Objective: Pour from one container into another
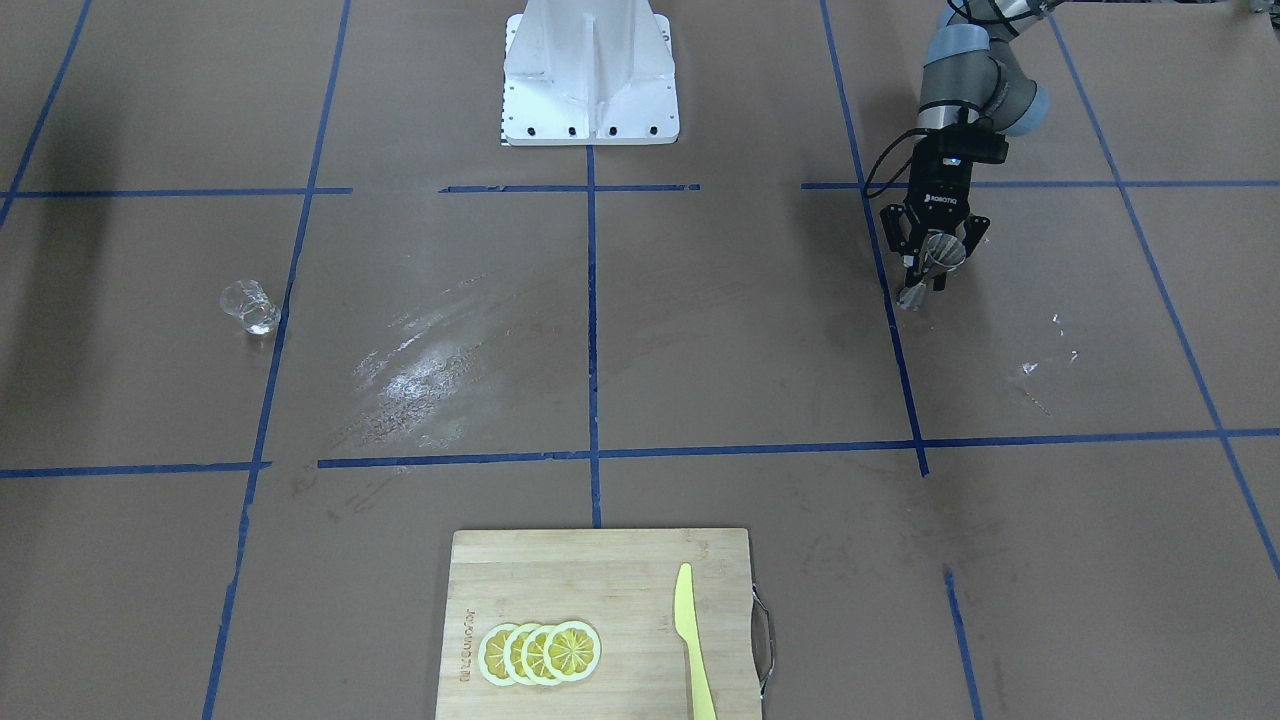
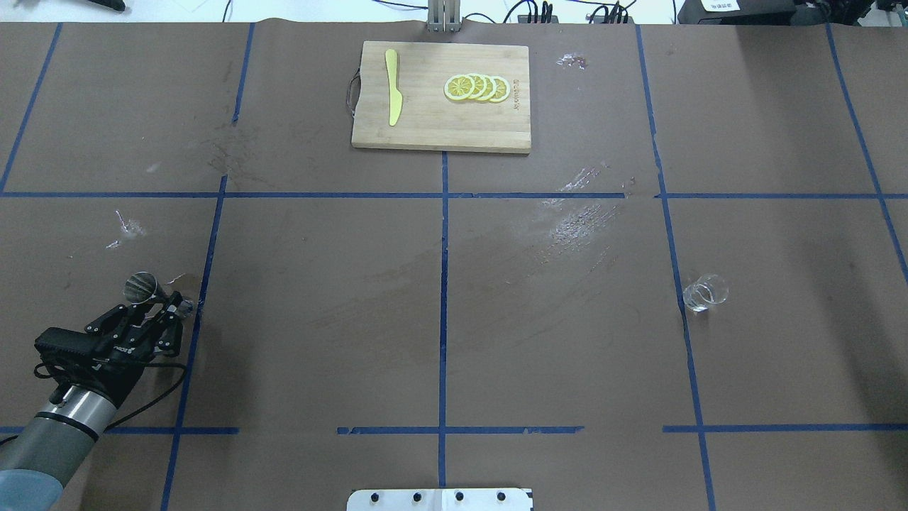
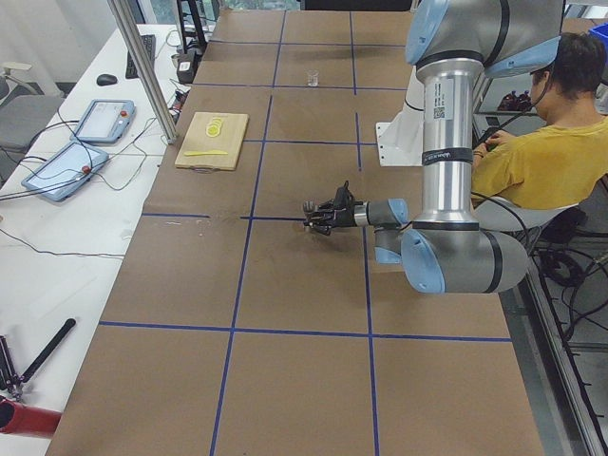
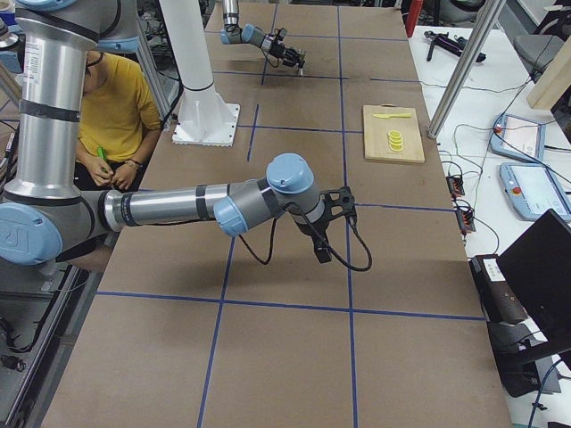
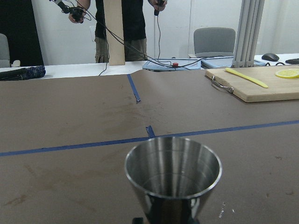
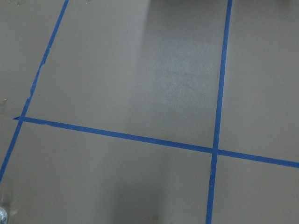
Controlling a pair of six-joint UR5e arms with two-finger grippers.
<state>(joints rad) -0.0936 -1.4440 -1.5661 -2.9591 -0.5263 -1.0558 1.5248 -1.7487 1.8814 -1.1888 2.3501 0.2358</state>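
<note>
The steel jigger [image 1: 930,268] sits between the fingers of my left gripper [image 1: 932,275], which is still part open around its narrow waist. It is low over the table at my left side, beside a blue tape line. Overhead, the jigger [image 2: 142,287] sticks out ahead of the left gripper [image 2: 167,304]. The left wrist view looks into the jigger's [image 5: 173,170] open mouth, and no liquid shows there. The clear glass cup [image 1: 250,305] stands alone far off on my right side, also visible overhead as the cup [image 2: 704,292]. Only the exterior right view shows my right arm [image 4: 285,192]; its gripper is open.
A wooden cutting board [image 2: 425,128] lies at the far middle edge with lemon slices [image 2: 477,87] and a yellow knife [image 2: 392,96] on it. The white robot base [image 1: 590,70] stands at the near middle. A seated person in yellow [image 3: 541,152] is behind the robot.
</note>
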